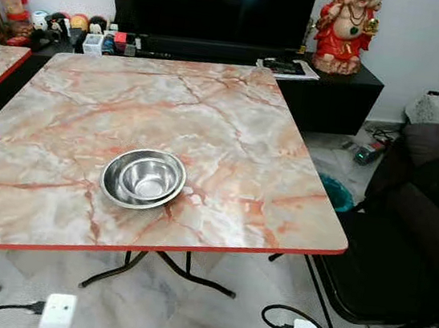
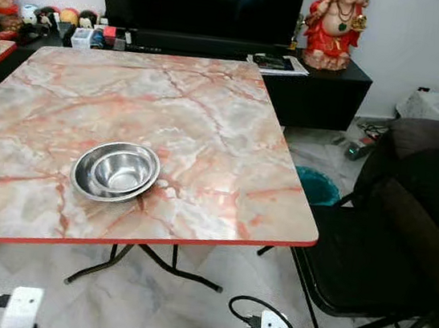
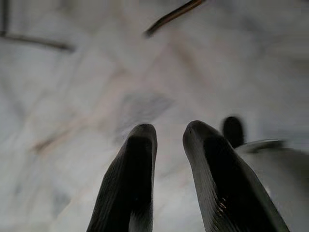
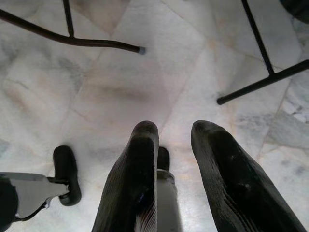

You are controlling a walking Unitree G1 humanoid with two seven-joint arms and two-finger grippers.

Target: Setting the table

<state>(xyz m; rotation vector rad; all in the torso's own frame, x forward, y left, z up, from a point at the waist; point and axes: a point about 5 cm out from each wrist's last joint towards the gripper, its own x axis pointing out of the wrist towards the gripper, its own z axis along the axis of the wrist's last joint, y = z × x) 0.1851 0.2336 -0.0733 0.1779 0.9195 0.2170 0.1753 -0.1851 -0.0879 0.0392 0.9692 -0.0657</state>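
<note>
Square pink-veined marble-pattern table [image 1: 210, 114] with a red rim, barely set.
Two nested shiny steel bowls [image 1: 143, 178] sit near its front edge, mid-width. Left gripper [image 3: 169, 145] and right gripper [image 4: 174, 145] hang over the floor, slightly parted, empty. Likely next: fetching more tableware.
</note>
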